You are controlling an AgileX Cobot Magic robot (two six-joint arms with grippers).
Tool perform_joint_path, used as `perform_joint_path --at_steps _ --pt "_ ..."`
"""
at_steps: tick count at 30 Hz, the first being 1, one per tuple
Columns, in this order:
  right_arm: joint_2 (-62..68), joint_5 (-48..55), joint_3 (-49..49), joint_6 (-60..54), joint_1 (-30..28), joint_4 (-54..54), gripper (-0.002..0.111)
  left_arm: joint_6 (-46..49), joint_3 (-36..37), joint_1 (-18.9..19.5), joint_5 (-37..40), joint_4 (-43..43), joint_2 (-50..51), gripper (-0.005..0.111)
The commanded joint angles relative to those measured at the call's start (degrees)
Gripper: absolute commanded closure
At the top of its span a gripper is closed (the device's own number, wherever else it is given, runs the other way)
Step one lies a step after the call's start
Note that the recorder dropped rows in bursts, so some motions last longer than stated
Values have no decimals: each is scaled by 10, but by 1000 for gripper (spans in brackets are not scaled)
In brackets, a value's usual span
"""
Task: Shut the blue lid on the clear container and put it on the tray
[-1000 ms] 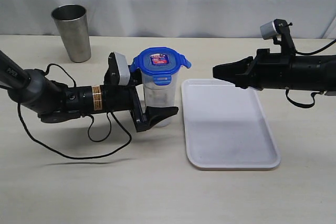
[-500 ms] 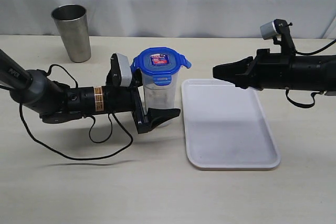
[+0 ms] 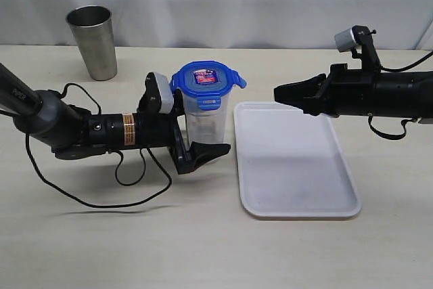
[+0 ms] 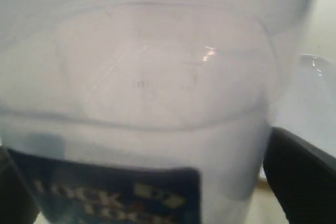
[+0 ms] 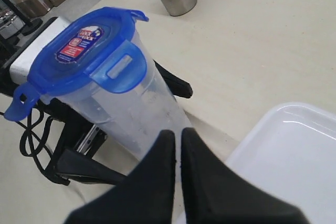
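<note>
Left claw (image 3: pixel 211 141), black and blunt-fingered, is held low above the surface (image 3: pixel 203 248) with its fingers wide apart, one on each side of the container's (image 3: pixel 201 125) foot; whether they press on it cannot be told. Right claw (image 3: pixel 279 92) has its dark tapered fingers pressed together on nothing and hangs above the tray's (image 3: pixel 298 167) far left corner. Tall, tapered and of cloudy see-through plastic, the container stands upright near the middle of the surface, just beside the tray's left rim, not on it. Through its wall only its own base shows, and a dark blue label runs across one side. On its mouth sits the lid (image 3: pixel 205 78), glossy bright blue, rounded-square, with a red-and-white sticker on top. One flap is folded down against the wall, and at least two others flare outward. White, smooth and rectangular, the tray has rounded corners and a low rim. Near the surface's far left corner stands a brushed steel cup (image 3: pixel 93 42), mouth up.
</note>
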Motion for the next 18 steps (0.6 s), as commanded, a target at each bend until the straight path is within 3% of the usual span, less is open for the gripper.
perform_joint_path --at_steps 1,8,11,18 --pt "0 2 -3 3 -4 -4 104 -7 -4 0 7 -2 2 10" --pt "0 2 -3 3 -4 -4 104 -7 -4 0 9 -5 4 15" --pt "0 2 -3 3 -4 -4 104 -7 -4 0 6 -5 5 31" --pt "0 2 -3 3 -4 -4 104 -7 -4 0 9 13 5 86"
